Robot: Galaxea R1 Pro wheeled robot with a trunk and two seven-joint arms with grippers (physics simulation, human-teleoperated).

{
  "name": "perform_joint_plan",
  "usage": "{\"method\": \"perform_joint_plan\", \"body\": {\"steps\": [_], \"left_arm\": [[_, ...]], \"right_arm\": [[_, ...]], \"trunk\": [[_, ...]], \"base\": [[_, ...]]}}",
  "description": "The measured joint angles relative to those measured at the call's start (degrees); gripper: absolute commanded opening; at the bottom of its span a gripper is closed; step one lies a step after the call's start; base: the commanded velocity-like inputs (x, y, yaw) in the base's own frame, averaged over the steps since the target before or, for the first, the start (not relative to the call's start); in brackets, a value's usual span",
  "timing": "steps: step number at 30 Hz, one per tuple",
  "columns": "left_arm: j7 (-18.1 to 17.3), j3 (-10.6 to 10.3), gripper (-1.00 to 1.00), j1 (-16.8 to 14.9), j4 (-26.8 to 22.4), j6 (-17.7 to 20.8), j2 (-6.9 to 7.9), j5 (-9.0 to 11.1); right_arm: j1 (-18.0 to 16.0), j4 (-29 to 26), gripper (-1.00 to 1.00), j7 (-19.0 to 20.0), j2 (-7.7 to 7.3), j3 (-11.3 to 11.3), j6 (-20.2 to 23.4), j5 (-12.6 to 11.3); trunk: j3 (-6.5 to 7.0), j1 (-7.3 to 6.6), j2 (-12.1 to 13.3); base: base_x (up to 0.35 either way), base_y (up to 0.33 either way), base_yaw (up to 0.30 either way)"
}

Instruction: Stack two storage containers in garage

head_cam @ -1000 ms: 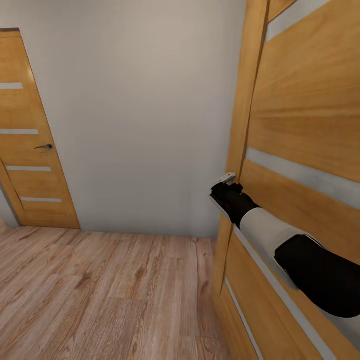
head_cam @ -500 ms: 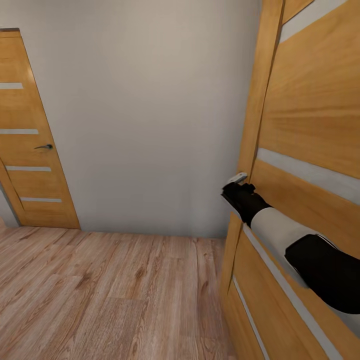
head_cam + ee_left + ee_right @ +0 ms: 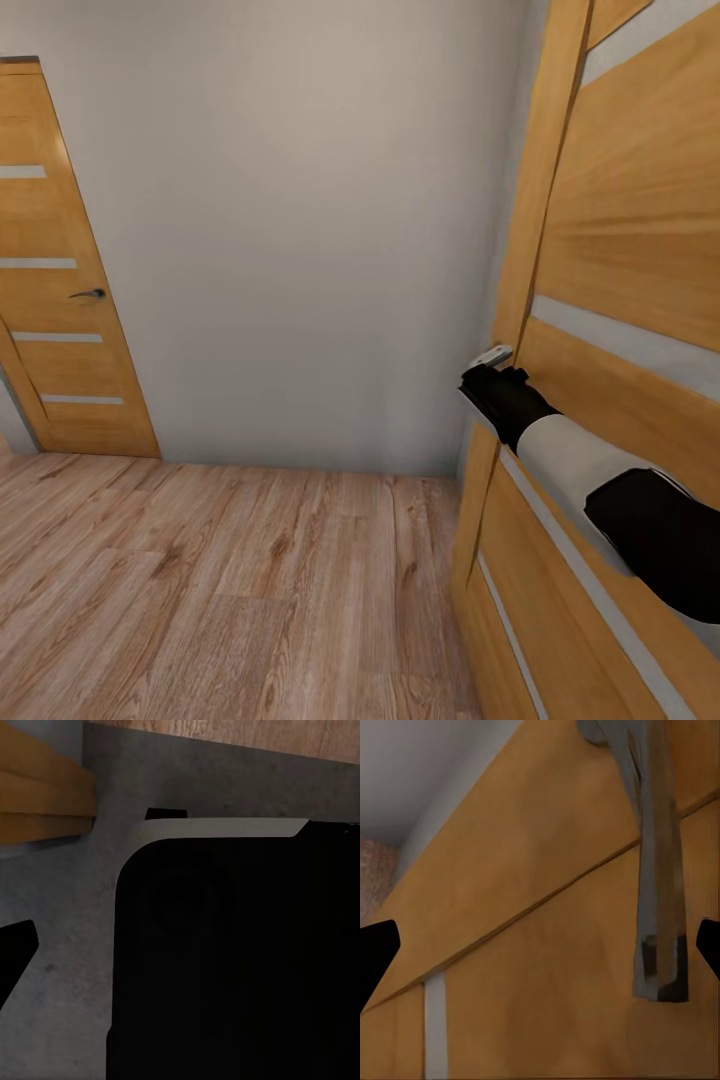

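Observation:
The two storage containers are out of view. My right arm reaches forward to the orange-brown door at the right, which has frosted strips. My right gripper is at the door's silver lever handle. In the right wrist view the gripper is open, its black fingertips wide apart. The lever handle hangs between them, close to one finger. In the left wrist view one black fingertip of my left gripper shows over a grey mottled floor.
A second orange-brown door with a dark handle stands shut at the left. A plain white wall faces me across light wood planks. The robot's black body shows in the left wrist view.
The right door's edge and handle have swung to the right, and my right gripper has moved with them. The left door and wall have stayed put.

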Motion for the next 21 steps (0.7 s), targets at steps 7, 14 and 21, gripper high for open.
{"method": "perform_joint_plan", "body": {"steps": [7, 14, 21], "left_arm": [[0.0, 0.0, 1.0, 0.0, 0.0, 0.0, 0.0, 0.0], [0.0, 0.0, 1.0, 0.0, 0.0, 0.0, 0.0, 0.0], [0.0, 0.0, 1.0, 0.0, 0.0, 0.0, 0.0, 0.0]], "right_arm": [[0.0, 0.0, 1.0, 0.0, -0.9, 0.0, 0.0, 0.1], [0.0, -0.1, 1.0, 0.0, -2.16, 0.0, 0.0, -0.1], [0.0, -0.3, 1.0, 0.0, -3.34, 0.0, -0.1, -0.4]], "trunk": [[0.0, 0.0, 0.0], [0.0, 0.0, 0.0], [0.0, 0.0, 0.0]], "base": [[0.0, 0.0, 0.0], [0.0, 0.0, 0.0], [0.0, 0.0, 0.0]]}}
